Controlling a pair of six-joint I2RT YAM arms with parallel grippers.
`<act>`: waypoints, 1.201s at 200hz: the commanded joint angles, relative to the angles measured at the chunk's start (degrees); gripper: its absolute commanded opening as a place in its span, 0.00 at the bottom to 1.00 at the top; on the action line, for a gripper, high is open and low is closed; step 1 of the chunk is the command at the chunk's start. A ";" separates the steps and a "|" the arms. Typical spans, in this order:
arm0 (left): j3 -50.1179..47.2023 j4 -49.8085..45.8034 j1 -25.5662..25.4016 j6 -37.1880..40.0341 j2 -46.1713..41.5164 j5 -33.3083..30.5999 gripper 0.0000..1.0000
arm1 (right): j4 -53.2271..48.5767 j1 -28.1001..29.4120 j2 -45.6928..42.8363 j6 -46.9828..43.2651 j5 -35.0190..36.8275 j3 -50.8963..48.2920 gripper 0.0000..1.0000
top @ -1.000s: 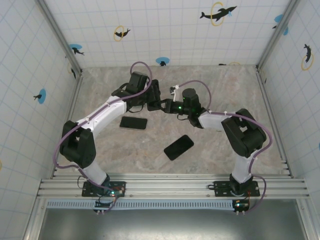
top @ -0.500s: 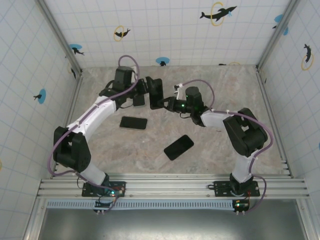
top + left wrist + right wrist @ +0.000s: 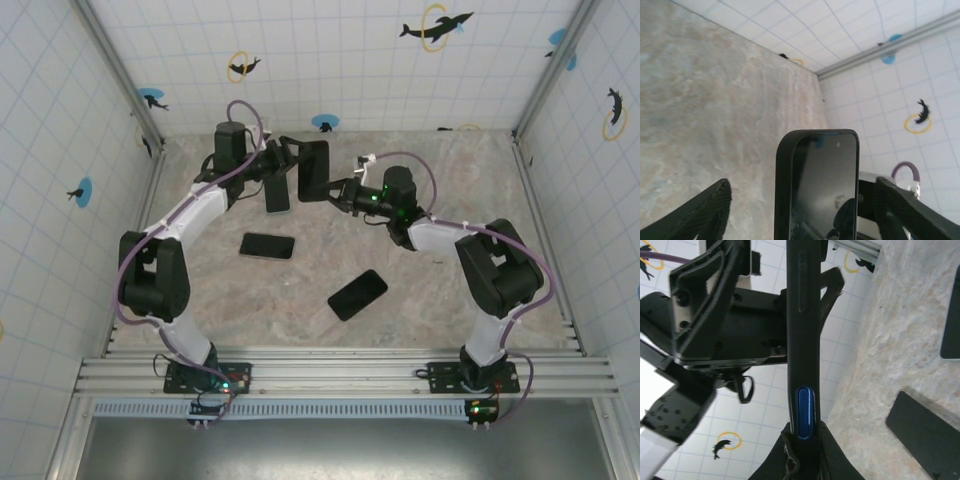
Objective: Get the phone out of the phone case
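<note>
phone (image 3: 825, 195) sits in its phone case (image 3: 783, 200), raised off the desk (image 3: 420, 290) near its 12 o'clock end. your right hand (image 3: 804, 445), at the phone's 3 o'clock, is clenched on the case edge. your left hand (image 3: 802, 190), at 9 o'clock, is released, its fingers flanking the case without touching.

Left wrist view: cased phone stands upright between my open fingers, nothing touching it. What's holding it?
Observer: The right gripper is shut on one end of the phone case; its wrist camera sees the case edge-on.
Operator: Is it clear of the surface?
Observer: Yes. From above, it hangs over the far half of the table, between the two wrists.
Operator: Anything underneath if it drops?
Observer: Not directly under. A dark phone lies flat nearer the bases, and another phone lies mid-table.
</note>
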 commanded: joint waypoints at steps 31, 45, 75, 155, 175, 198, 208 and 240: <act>2.93 12.55 1.02 -11.13 3.07 11.83 0.48 | 9.25 -0.37 -2.23 7.73 -2.90 2.28 0.04; 2.77 14.34 1.16 -13.24 3.58 13.48 0.39 | 10.00 -0.47 -1.97 8.99 -3.15 2.58 0.04; 1.90 17.05 1.15 -15.97 3.80 15.73 0.33 | 10.95 -0.90 -1.18 11.08 -3.92 3.07 0.04; 2.28 19.36 1.14 -18.14 4.54 17.85 0.17 | 13.55 -1.08 0.62 16.78 -6.34 4.00 0.06; 2.79 19.42 1.07 -18.26 4.65 17.92 0.11 | 11.14 -1.06 0.50 15.38 -6.94 4.59 0.07; 2.30 19.49 1.09 -18.47 4.47 17.17 0.07 | 10.73 -1.29 0.67 15.58 -7.05 4.37 0.14; 1.82 19.59 1.08 -18.67 4.13 16.40 0.06 | 10.32 -1.47 0.67 15.50 -7.08 4.38 0.22; -0.01 22.01 1.17 -20.66 2.62 12.03 0.00 | 9.81 -1.65 0.07 14.96 -6.06 3.83 0.36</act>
